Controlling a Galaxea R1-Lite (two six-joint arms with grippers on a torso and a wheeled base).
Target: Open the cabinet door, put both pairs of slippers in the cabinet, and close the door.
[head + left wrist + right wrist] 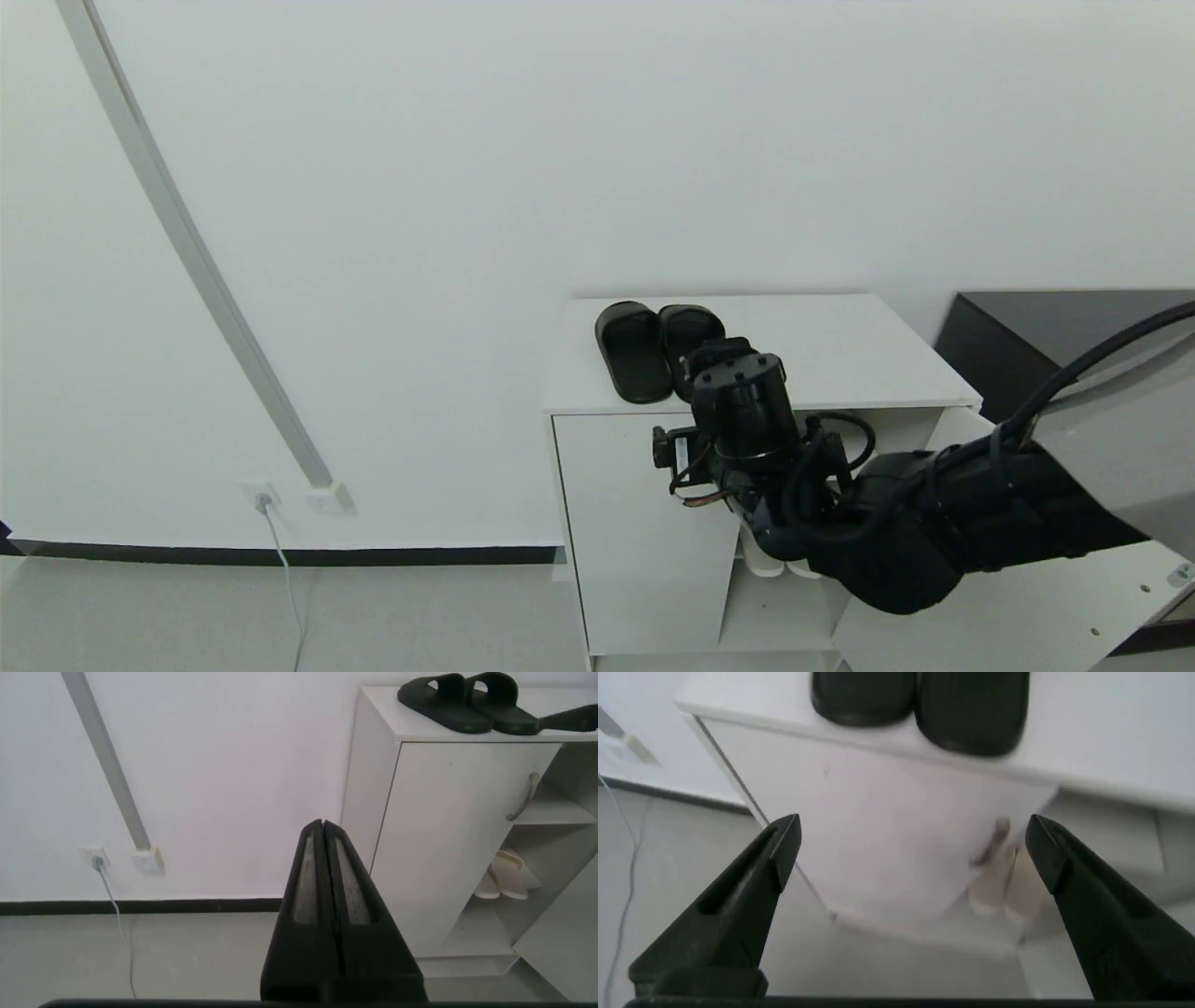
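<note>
right arm (896, 532) matte black, cylindrical wrist motor (742, 401), thick black cable (1106, 355); jaws black, flat, tapered

Bright, even light; faint shadows.

White cabinet on the floor, a pair of slippers on top and another inside.

The white cabinet (644, 523) stands on a pale tiled floor (140, 616) against the wall. On its flat top (840, 355) a pair of black rubber slippers (653, 350) lies side by side, the two touching, on the left half and reaching near the front edge. The right-hand door (980, 616) is swung open and the left one is closed. Inside, under an inner shelf (551, 812), a pair of white slippers (505, 875) sits close together in the lower compartment. A thin white cable (289, 579) runs from a wall socket down across the floor, well left of the cabinet.
</note>
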